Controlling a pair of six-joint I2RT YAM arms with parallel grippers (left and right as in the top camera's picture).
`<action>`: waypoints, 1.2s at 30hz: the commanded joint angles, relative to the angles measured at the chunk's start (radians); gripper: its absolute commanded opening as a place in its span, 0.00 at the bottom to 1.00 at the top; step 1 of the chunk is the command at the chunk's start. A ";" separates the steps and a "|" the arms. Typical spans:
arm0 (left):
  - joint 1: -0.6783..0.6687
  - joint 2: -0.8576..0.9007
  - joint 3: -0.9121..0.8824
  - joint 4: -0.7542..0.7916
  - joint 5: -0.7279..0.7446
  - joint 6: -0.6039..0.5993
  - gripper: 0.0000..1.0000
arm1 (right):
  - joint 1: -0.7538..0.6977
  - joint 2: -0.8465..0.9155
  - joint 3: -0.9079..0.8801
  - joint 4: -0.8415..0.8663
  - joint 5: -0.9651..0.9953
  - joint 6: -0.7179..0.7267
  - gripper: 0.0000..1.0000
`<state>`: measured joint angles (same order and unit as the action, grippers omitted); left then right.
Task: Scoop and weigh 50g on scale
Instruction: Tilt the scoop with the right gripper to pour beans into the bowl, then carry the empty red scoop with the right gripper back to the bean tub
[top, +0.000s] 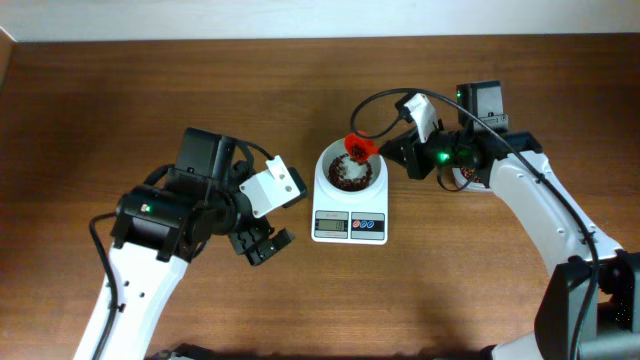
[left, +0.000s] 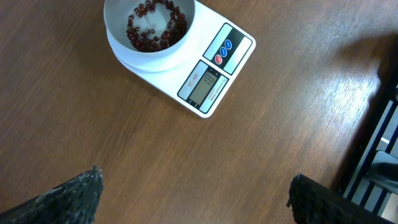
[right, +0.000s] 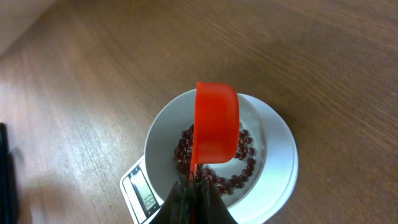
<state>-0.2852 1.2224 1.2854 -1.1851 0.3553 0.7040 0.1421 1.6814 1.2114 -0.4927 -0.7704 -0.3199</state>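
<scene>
The white scale (top: 349, 228) stands mid-table, and its round bowl (top: 349, 173) holds a layer of red beans (right: 239, 167). My right gripper (top: 396, 150) is shut on the thin handle of a red scoop (top: 357, 147). In the right wrist view the scoop (right: 217, 121) hangs over the bowl (right: 277, 180) with its smooth outer side toward the camera, in front of the right gripper (right: 194, 186). My left gripper (top: 262, 245) rests left of the scale. In the left wrist view its fingers (left: 68, 196) stand wide apart over bare wood, short of the scale (left: 214, 71).
Brown wooden table (top: 120, 110) all around. The scale's grey display (left: 202, 84) and its blue and red buttons (left: 224, 50) face the front edge. A black cable (top: 375, 100) loops from the right arm above the scale.
</scene>
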 joint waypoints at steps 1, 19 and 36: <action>-0.003 0.002 0.006 0.002 0.018 0.016 0.99 | 0.003 0.005 0.006 0.002 0.014 0.010 0.04; -0.003 0.002 0.006 0.002 0.018 0.016 0.99 | 0.029 0.005 0.006 -0.023 0.121 0.023 0.04; -0.003 0.002 0.006 0.002 0.018 0.016 0.99 | 0.138 -0.104 0.029 -0.051 0.357 -0.073 0.04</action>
<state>-0.2852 1.2224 1.2854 -1.1851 0.3553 0.7040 0.2485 1.5978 1.2186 -0.5430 -0.5503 -0.3813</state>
